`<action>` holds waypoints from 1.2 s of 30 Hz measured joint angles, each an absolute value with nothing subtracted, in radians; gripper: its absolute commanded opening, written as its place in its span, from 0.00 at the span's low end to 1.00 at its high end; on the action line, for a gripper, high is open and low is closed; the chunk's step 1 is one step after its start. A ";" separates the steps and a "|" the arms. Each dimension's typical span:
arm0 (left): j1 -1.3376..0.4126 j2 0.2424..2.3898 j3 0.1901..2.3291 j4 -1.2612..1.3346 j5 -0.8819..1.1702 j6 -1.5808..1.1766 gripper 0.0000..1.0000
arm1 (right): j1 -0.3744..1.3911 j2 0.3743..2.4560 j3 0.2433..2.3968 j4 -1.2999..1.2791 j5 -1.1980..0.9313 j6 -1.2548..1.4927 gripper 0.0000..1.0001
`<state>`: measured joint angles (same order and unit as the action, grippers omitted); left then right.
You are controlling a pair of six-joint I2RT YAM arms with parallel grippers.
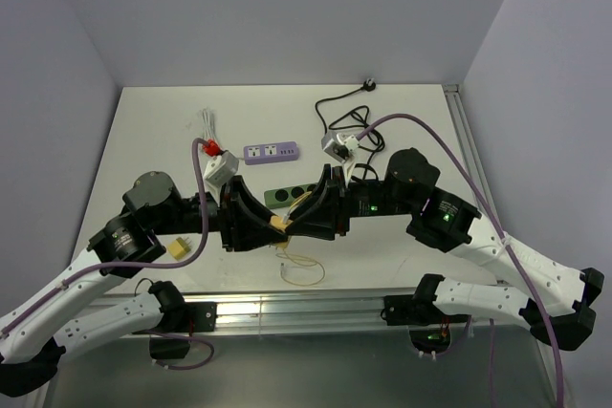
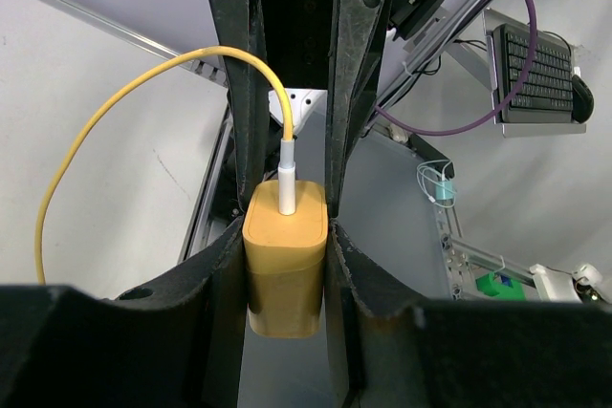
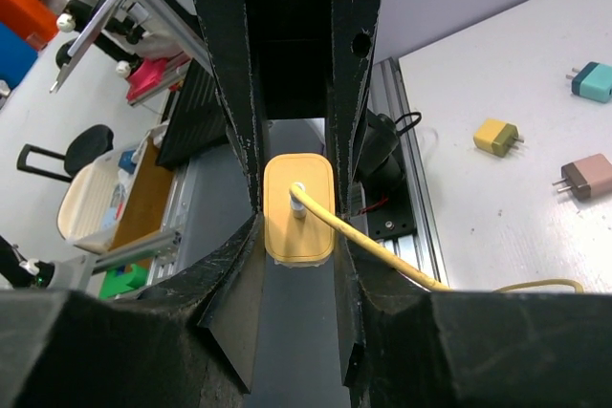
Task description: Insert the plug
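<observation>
Left gripper (image 2: 284, 228) and right gripper (image 3: 296, 222) both clamp the yellow charger (image 2: 283, 279) (cable (image 2: 105, 131) plugged in)

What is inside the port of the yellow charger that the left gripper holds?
The white connector of the yellow cable sits in the port of the charger. Its tip is hidden inside, so its depth cannot be seen.

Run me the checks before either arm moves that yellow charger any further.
1. Left gripper clamped on yellow charger: ok.
2. Right gripper shut on the same charger: ok.
3. White connector seated in the charger: ok.
4. Yellow cable free of snags: cannot tell.
5. Which way the charger's prongs face: cannot tell, hidden.
6. Purple power strip with nothing plugged in: ok.
</observation>
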<state>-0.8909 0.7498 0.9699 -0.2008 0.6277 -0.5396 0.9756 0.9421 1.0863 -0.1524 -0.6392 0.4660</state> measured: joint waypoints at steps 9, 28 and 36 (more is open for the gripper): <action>-0.892 0.748 0.969 -0.202 0.604 -0.535 0.49 | 0.982 0.890 1.015 -0.091 -0.593 0.490 0.00; -0.890 0.685 0.913 -0.165 0.563 -0.535 0.58 | 0.989 0.841 0.987 -0.090 -0.501 0.532 0.00; -0.890 0.702 0.913 -0.160 0.580 -0.535 0.61 | 0.989 0.842 0.987 -0.089 -0.494 0.535 0.00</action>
